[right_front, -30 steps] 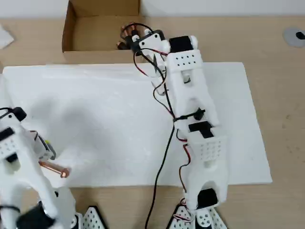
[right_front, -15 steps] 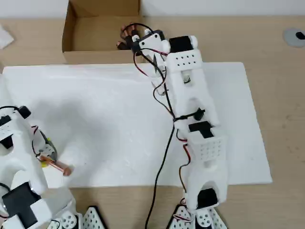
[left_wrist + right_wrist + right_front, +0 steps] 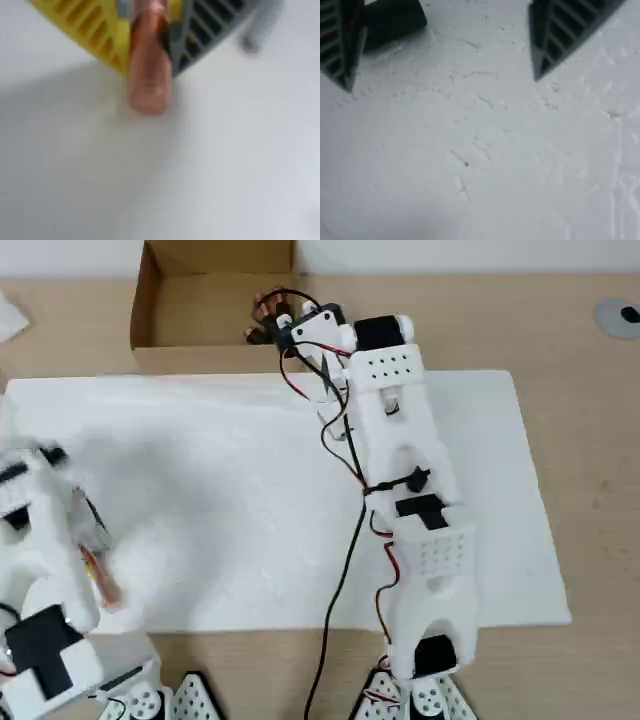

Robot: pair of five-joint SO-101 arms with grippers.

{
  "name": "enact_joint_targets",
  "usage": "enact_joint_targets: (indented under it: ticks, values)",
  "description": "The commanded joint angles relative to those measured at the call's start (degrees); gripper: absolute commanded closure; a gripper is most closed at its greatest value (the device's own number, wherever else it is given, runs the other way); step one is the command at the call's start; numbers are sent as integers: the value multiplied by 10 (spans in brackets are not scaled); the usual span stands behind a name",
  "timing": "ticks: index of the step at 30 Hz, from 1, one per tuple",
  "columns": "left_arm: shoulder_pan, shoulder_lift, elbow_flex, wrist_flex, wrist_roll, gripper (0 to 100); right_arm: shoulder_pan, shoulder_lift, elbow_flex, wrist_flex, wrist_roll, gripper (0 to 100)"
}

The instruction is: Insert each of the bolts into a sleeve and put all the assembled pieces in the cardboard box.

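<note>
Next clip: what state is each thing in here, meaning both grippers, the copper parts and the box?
left gripper: jaws shut on the copper piece.
copper piece: held, one end sticking out past the jaws.
right gripper: jaws open, nothing between them.
cardboard box: upright, open at the top.
copper-coloured pieces: by the box's right wall; inside it or not, cannot tell.

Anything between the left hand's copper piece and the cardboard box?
Nothing visible: bare white mat lies between copper piece and cardboard box. The right hand sits at the box's right end, off that line.
</note>
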Motion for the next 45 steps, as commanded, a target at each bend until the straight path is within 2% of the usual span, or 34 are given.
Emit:
enact_joint_targets:
  ticks: [1,7,11,17,23,30,33,37,40,45]
  values:
    - [53,-3,-119,29,-43,991,-6,-35,0,8,-7,730]
    - [84,-1,-229,27,-28,991,-3,-37,0,11,-7,730]
    - [103,32,-236,26,-6,990,-3,-37,0,11,-7,730]
    - [122,153,-235,35,-7,990,-2,-37,0,11,-7,730]
    - [73,184,-236,11,47,990,15,-35,0,11,-7,730]
    - [62,106,-243,4,56,986,15,-34,0,11,-7,730]
    - [60,81,-243,-4,91,939,15,-34,0,11,-7,730]
    - [57,75,-238,-51,133,886,15,-34,0,11,-7,730]
    - [52,98,-238,-82,129,857,18,-34,6,11,-7,730]
    - [21,165,-279,-103,84,853,18,-35,34,11,-6,731]
